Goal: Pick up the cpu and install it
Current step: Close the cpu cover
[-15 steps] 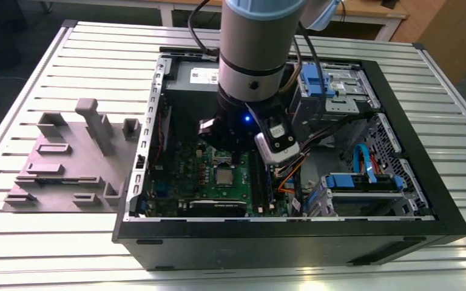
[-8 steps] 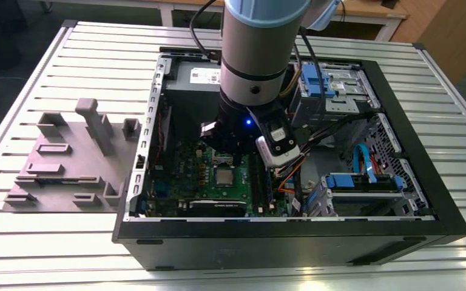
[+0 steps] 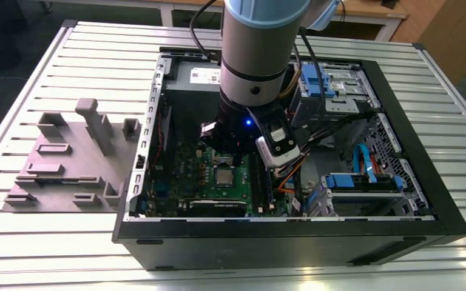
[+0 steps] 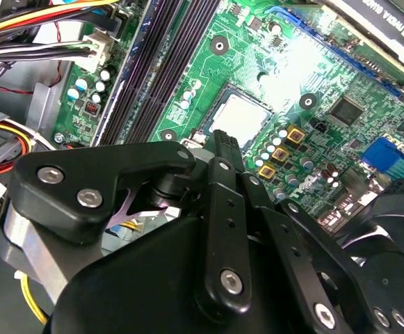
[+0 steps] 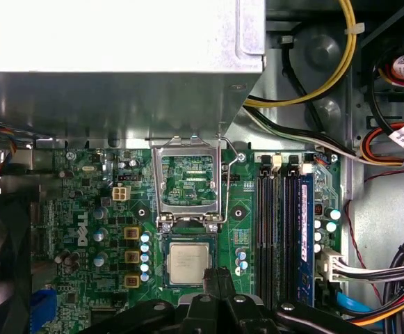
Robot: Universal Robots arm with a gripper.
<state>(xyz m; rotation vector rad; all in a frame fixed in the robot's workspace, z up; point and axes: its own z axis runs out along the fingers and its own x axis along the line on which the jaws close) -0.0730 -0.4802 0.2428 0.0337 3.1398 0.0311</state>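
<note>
cpu [image 5: 188, 264] is lying flat in the socket [image 5: 165, 261], looking square to its walls. The load frame [image 5: 186, 182] is standing hinged open just beside it. Jaws are clenched together with nothing between them. Gripper [image 5: 213, 275] is hovering at the chip's edge, on the side of the memory sticks [image 5: 285, 229]; contact, can't tell. Reads as seating: I'd be pressing straight down only, no sideways drag across the pins, keeping clear of the open frame.
</note>
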